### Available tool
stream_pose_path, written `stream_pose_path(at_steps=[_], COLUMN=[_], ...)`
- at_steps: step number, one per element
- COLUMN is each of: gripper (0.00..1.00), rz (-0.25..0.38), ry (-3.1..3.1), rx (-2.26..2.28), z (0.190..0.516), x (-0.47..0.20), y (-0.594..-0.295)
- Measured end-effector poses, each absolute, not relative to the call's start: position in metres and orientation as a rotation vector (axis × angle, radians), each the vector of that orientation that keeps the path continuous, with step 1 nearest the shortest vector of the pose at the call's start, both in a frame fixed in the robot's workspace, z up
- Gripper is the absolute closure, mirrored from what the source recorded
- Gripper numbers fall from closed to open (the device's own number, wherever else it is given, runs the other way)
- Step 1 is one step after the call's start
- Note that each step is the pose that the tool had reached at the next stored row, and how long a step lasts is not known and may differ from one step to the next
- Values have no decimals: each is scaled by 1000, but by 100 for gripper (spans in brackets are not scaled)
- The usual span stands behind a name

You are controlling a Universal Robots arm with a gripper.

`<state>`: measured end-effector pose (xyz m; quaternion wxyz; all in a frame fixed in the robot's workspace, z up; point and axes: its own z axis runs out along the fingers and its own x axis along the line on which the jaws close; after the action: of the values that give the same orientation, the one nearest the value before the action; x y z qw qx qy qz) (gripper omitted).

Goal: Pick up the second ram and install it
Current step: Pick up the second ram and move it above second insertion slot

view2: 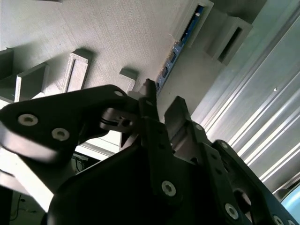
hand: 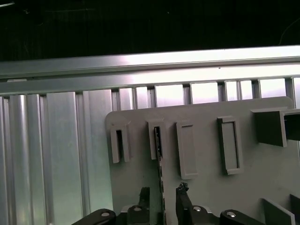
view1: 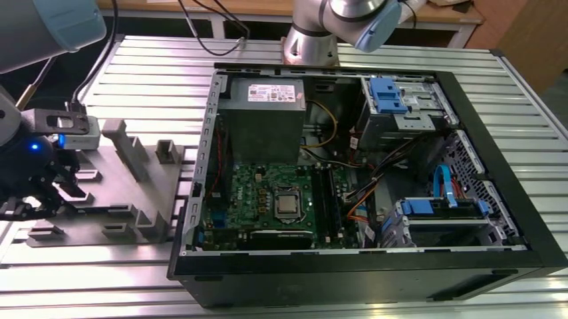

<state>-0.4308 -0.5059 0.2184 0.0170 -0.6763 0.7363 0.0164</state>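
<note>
Your black two-finger gripper (hand: 161, 199) hangs with its jaws spread, one finger on either side of the second ram (hand: 160, 168), a thin, flat, dark module standing on edge in a slot of the grey plastic holder tray (hand: 262, 173). It will likely be light, stiff and fragile, so grip its flat faces near mid-length, squarely and gently. You can't read any writing on it.

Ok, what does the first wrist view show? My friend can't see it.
The open gripper straddles a thin dark ram that stands on edge in a slot of the grey tray. The tray lies on a ribbed metal table.
</note>
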Motion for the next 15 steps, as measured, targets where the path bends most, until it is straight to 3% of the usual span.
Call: stream_pose_path(at_steps=[3, 15], gripper=[61, 61], rz=[51, 53], ry=[2288, 2214], rx=[-2102, -2181], z=[218, 205], x=[-431, -431], y=[-506, -506])
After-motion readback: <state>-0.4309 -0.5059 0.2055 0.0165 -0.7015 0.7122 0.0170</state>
